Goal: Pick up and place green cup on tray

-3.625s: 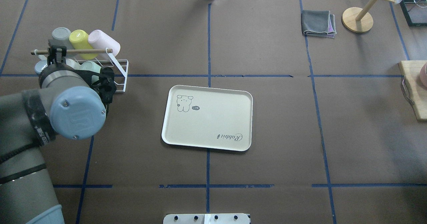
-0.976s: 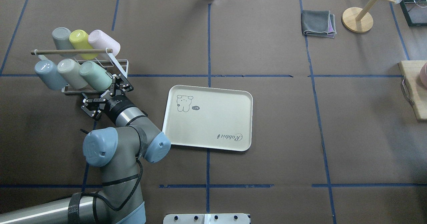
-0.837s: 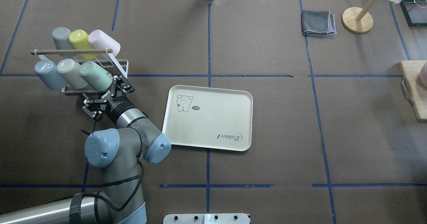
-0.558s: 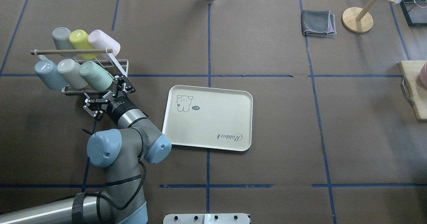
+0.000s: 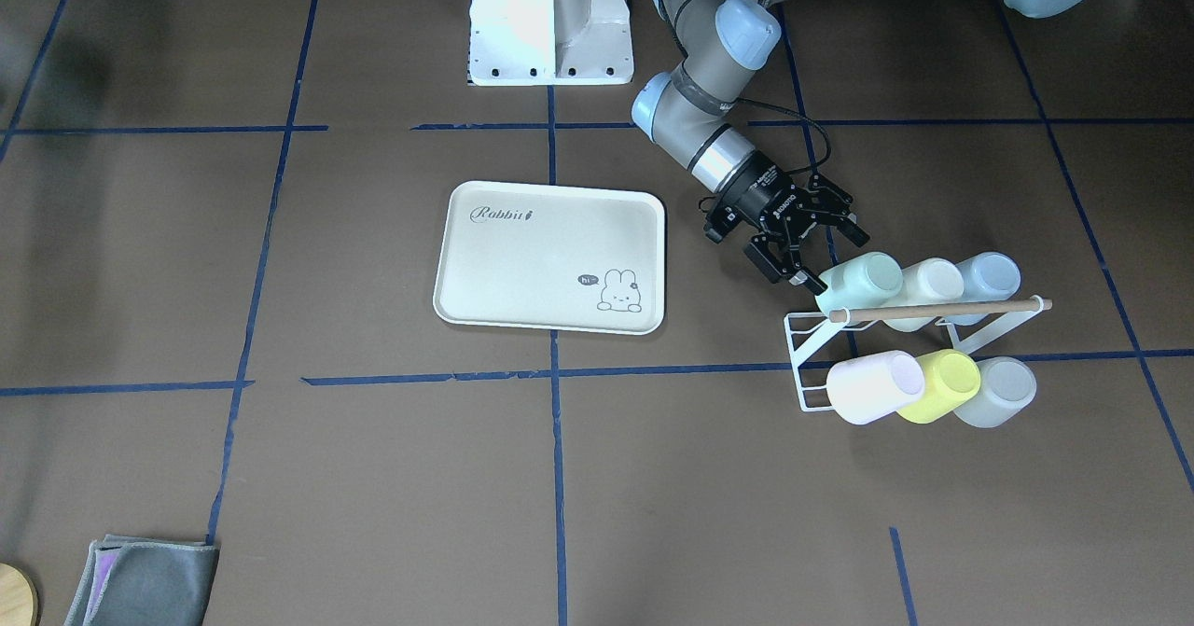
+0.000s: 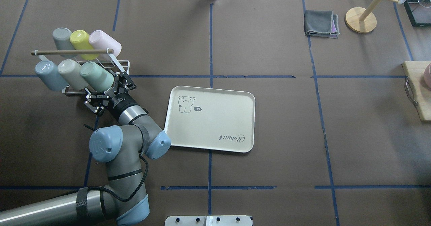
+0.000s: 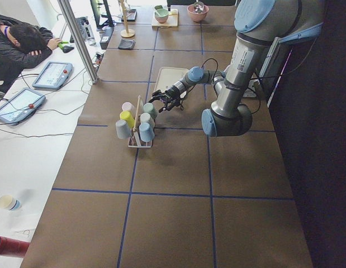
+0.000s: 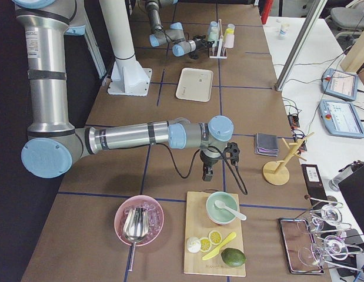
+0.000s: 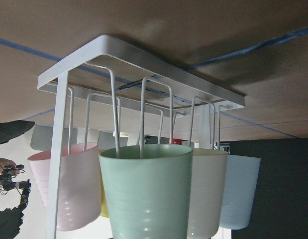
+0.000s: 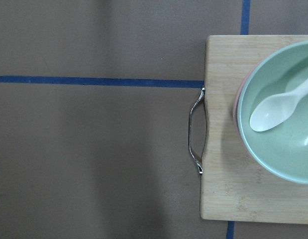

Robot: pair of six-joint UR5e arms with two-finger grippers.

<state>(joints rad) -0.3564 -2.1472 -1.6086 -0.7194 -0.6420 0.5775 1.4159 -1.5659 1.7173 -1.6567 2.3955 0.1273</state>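
The green cup (image 6: 96, 76) is a pale mint tumbler lying tilted on a prong of the white wire rack (image 6: 120, 65), the rightmost of the near row; it also shows in the front view (image 5: 864, 280). In the left wrist view the green cup (image 9: 149, 194) fills the lower middle. My left gripper (image 6: 107, 93) is open and empty, its jaws spread just short of the cup's near end. The tray (image 6: 215, 121) lies flat to the right of that arm, with nothing on it. My right gripper (image 8: 206, 174) is open and empty.
The rack also holds a blue cup (image 6: 47, 73), a cream cup (image 6: 71, 73), a grey cup (image 6: 61, 37), a yellow-green cup (image 6: 79, 39) and a pink cup (image 6: 105, 42). A grey cloth (image 6: 321, 23) and a wooden stand (image 6: 360, 20) are far right. A cutting board (image 10: 228, 164) with a bowl lies under the right wrist.
The left arm has swung down from over the rack to the height of the cups. Over the last second the open gripper has crept closer to the green cup.
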